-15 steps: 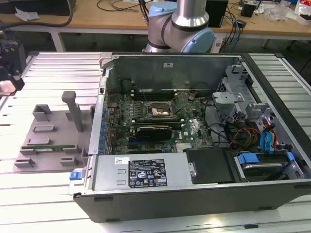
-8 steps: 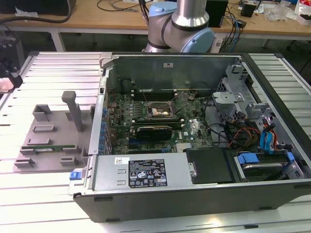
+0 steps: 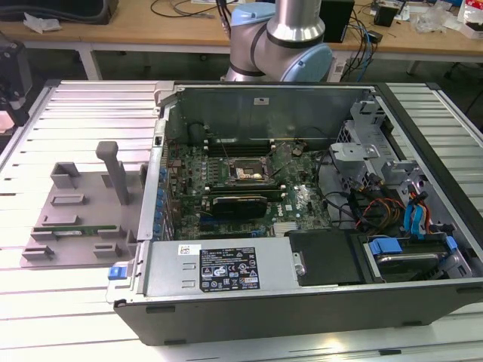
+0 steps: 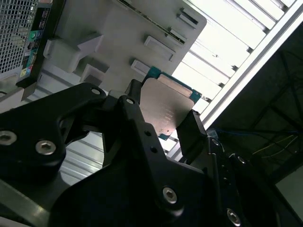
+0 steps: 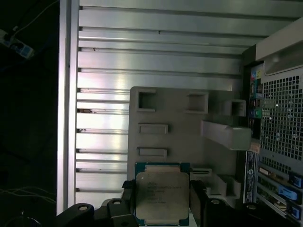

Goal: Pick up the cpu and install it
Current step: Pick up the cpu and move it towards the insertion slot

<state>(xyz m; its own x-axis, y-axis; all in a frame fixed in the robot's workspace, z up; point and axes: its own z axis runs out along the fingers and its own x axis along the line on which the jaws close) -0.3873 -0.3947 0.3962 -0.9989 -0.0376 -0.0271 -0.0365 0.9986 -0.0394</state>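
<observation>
One claw (image 4: 164, 109) pinching the cpu (image 5: 162, 196) by its edges, apparently hovering above grey holder (image 5: 180, 118), wrist facing downward.

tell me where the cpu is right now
In both wrist views the cpu is clamped in the gripper, over the grey tray beside the computer case.

exterior view: bright, prob overhead light, glare on table (image 3: 68, 105) | both wrist views: dim, backlit

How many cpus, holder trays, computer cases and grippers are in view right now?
Square silver-topped, green-rimmed cpu: 1
Grey plastic holder tray: 1
Open black metal computer case: 1
Black gripper, shut on the cpu: 1
Total: 4
</observation>
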